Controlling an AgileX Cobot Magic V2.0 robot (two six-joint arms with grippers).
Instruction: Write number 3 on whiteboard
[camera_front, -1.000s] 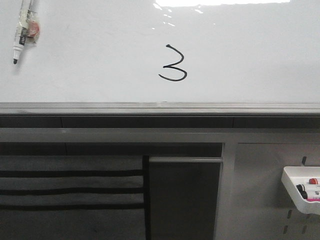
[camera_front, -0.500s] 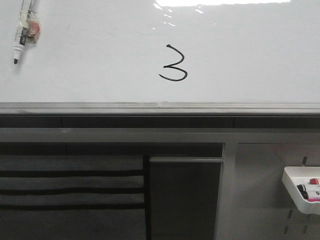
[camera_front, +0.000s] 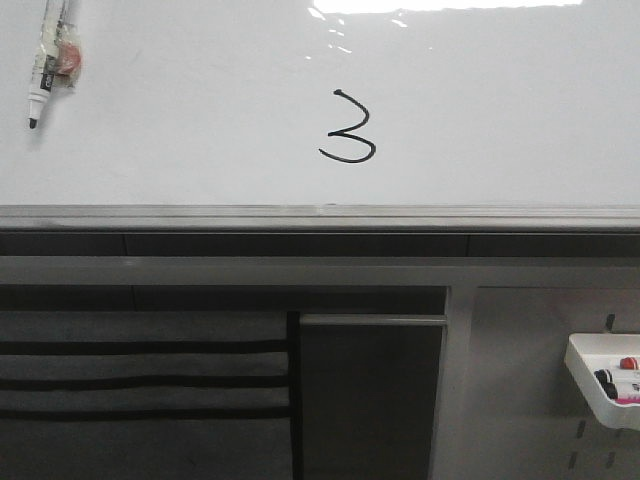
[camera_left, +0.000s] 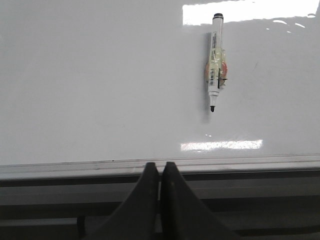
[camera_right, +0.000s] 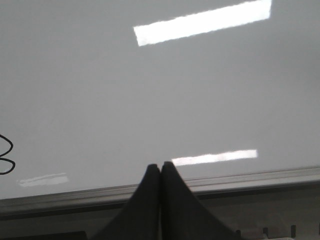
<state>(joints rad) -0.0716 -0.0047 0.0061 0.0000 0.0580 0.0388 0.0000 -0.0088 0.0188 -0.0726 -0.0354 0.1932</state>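
Both pincers (camera_left: 160, 172) (camera_right: 160, 172) closed, empty; number 3 (camera_front: 348, 127), marker (camera_front: 47, 62) seemingly unmoved on whiteboard (camera_front: 200, 120).

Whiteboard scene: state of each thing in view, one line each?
whiteboard: upright, glossy, bare apart from one digit and a pen stuck to it
number 3: fully drawn in black
marker: stuck on the board, uncapped, tip down, held by no gripper
left gripper: shut, empty, below the board's edge
right gripper: shut, empty
white tray: hung on the grey panel, holding markers
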